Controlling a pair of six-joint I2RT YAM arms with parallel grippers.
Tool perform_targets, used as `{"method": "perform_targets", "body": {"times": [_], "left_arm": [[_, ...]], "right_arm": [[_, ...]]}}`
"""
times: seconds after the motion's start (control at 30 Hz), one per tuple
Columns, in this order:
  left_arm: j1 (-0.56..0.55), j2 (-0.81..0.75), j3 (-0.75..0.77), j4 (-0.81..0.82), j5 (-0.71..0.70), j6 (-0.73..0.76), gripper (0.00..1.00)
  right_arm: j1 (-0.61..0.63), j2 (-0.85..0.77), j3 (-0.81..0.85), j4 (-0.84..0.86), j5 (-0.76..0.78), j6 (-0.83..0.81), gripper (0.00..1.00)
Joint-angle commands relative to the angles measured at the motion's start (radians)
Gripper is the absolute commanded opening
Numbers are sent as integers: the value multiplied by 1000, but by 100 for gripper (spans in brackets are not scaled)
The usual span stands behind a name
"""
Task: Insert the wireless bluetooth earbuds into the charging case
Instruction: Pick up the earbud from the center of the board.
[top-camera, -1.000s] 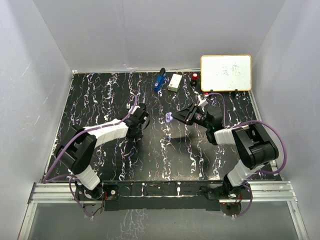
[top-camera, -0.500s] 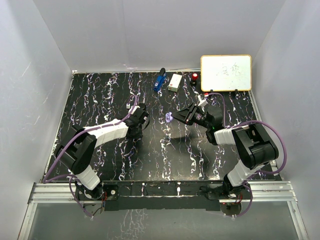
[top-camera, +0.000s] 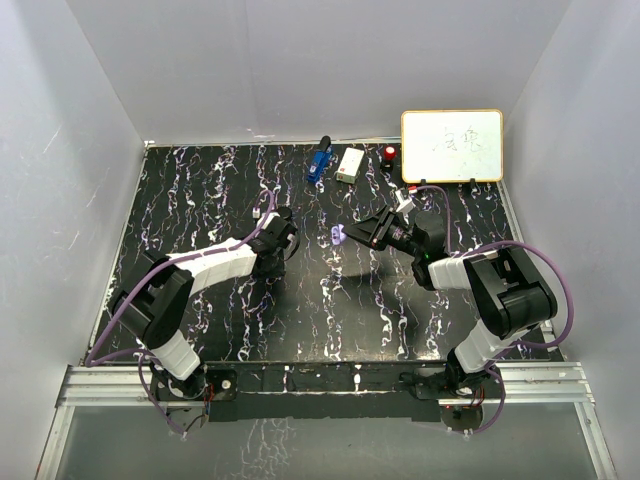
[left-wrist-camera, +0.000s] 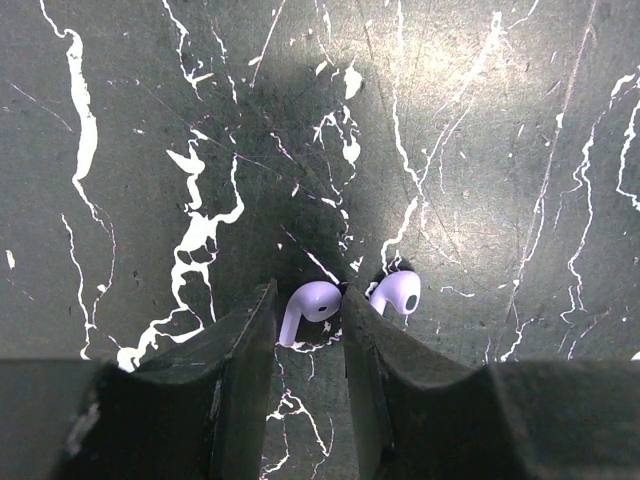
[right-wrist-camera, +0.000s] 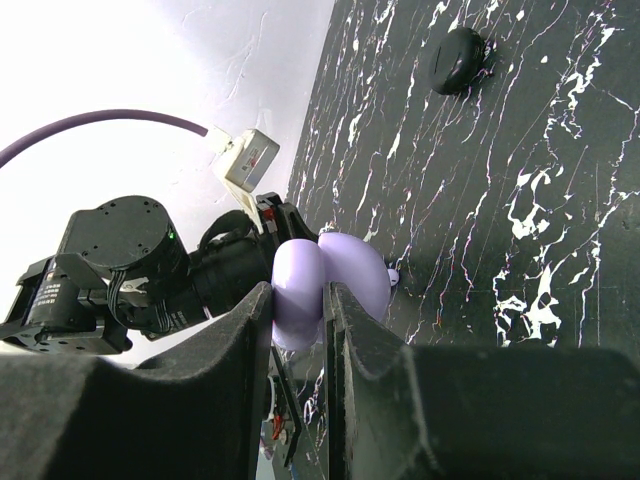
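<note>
Two pale lilac earbuds lie on the black marbled table in the left wrist view. One earbud (left-wrist-camera: 308, 303) sits between my left gripper's (left-wrist-camera: 310, 312) fingertips, not yet gripped; the other earbud (left-wrist-camera: 398, 291) lies just outside the right finger. In the top view the left gripper (top-camera: 281, 240) is low on the table and hides them. My right gripper (right-wrist-camera: 300, 300) is shut on the open lilac charging case (right-wrist-camera: 330, 275), held above the table right of the left gripper; the case (top-camera: 338, 235) also shows in the top view. No black earbuds are in view.
A black round case (right-wrist-camera: 460, 58) lies on the table in the right wrist view. At the back stand a blue tool (top-camera: 319, 163), a white box (top-camera: 350, 165), a small red object (top-camera: 389, 154) and a whiteboard (top-camera: 452, 146). White walls enclose the table.
</note>
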Motion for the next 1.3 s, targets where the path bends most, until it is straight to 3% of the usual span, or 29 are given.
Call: {"method": "perform_targets", "body": {"times": [0.0,0.43,0.67,0.83,1.27], "left_arm": [[-5,-51,-9,-25,6,5,31],[-4,-30,-15,-9,11,7,26],[-4,-52,4,-20,1,10,15],[-4,-90,61,-26,-36,32,13],[-4,-152,102,160,8,62,0]], "right_arm": [[-6,0,-7,69,-10,3,0],[-5,3,-9,70,-10,5,0],[-6,4,-9,73,-10,6,0],[-6,2,-8,72,-10,4,0],[-6,9,3,56,-18,5,0]]}}
